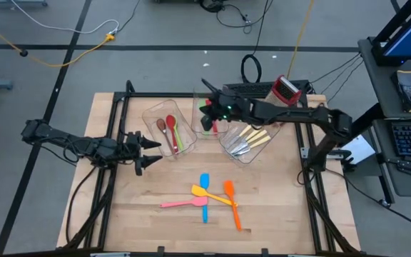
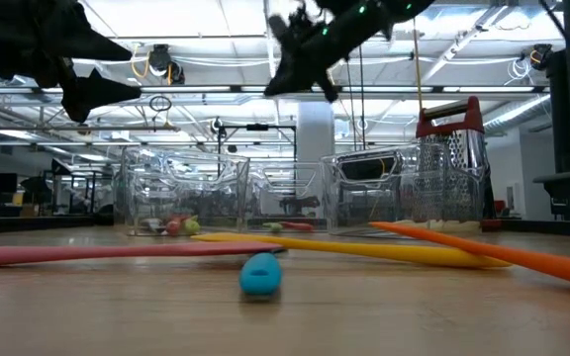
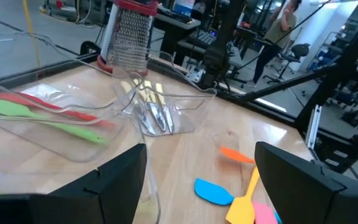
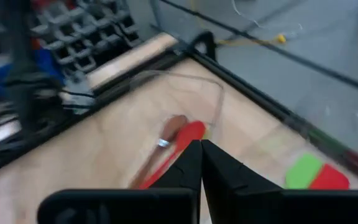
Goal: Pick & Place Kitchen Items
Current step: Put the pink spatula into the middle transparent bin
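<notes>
Four flat spatulas (image 1: 207, 198) lie on woodgrain; left claw (image 1: 148, 153) spread, right claw (image 1: 207, 96) seemingly pinched empty.

The spoons (image 4: 173, 146) in the right wrist view are a blurry smear, half behind the fingers (image 4: 188, 171). In the low view the pink spatula (image 2: 107, 254) and orange spatula (image 2: 503, 255) run off the picture's edges.

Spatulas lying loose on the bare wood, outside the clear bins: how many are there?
4, clustered near the table's front: blue spatula, yellow spatula, orange spatula and pink spatula. More sit in the middle bin, partly hidden.
</notes>
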Robot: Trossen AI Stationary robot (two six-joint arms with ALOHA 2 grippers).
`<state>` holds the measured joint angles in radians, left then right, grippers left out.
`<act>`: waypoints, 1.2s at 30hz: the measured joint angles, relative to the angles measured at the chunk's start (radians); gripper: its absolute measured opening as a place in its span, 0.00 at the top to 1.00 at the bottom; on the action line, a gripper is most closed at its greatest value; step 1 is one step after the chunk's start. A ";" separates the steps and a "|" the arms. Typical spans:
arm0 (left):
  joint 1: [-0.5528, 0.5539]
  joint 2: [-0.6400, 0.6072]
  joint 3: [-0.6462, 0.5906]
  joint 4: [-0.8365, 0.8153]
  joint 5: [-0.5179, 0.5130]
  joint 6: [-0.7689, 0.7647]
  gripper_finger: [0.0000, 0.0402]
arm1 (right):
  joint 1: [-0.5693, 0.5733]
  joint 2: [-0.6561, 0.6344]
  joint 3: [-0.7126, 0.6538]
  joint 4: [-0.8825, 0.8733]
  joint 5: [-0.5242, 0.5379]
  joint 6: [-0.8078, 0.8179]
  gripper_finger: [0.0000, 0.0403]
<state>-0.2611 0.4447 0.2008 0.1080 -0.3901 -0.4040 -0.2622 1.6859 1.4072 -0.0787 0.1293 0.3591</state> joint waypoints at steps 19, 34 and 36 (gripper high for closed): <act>-0.026 0.058 0.002 0.239 0.076 0.026 0.24 | 0.104 -0.657 -0.673 0.351 0.000 -0.076 1.00; -0.076 0.406 0.293 0.071 0.077 0.014 0.24 | 0.103 -1.100 -0.877 0.140 -0.011 -0.038 1.00; -0.086 0.438 0.349 0.004 0.078 0.009 0.24 | 0.103 -1.138 -0.877 0.090 -0.048 -0.038 1.00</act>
<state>-0.3466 0.8829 0.5496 0.1123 -0.3122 -0.3954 -0.1591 0.5480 0.5300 0.0113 0.0814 0.3215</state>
